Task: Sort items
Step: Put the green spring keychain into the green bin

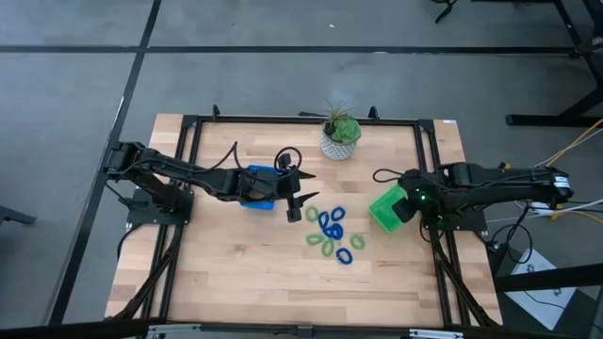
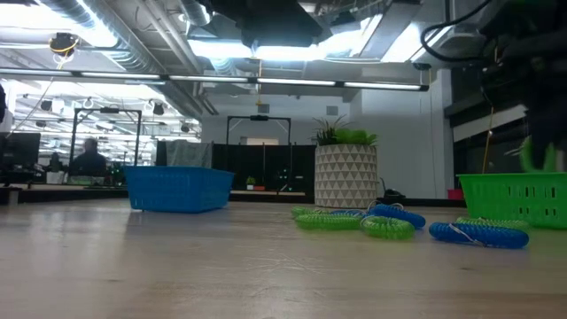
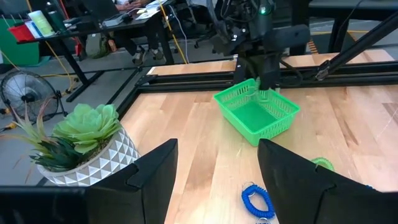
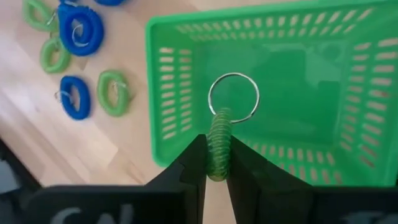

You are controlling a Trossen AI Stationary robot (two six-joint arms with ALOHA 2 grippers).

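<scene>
Several small blue and light green coil rings [image 1: 330,231] lie loose on the wooden table between the two trays. The square blue tray [image 1: 254,188] stands left of them, the green tray [image 1: 384,209] to their right. My right gripper [image 4: 219,171] hangs over the green tray's near wall, pointing steeply down, shut on a light green ring [image 4: 219,143]. My left gripper [image 1: 297,200] hovers open beside the blue tray's right side, above the table, with nothing between its fingers [image 3: 152,177]. My right gripper pinches the green ring's coil [image 4: 219,163] between its two fingers, coming from above at a steep slant. The coil sticks out past the fingertips with its metal key loop [image 4: 233,98] at the free end. The ring is lifted clear, over the inside of the green tray [image 4: 311,81].
A potted plant in a white patterned pot [image 1: 340,137] stands at the table's far edge, behind the rings. A black metal frame [image 1: 283,120] runs round the tabletop. Bare wood [image 1: 254,273] lies toward the near edge.
</scene>
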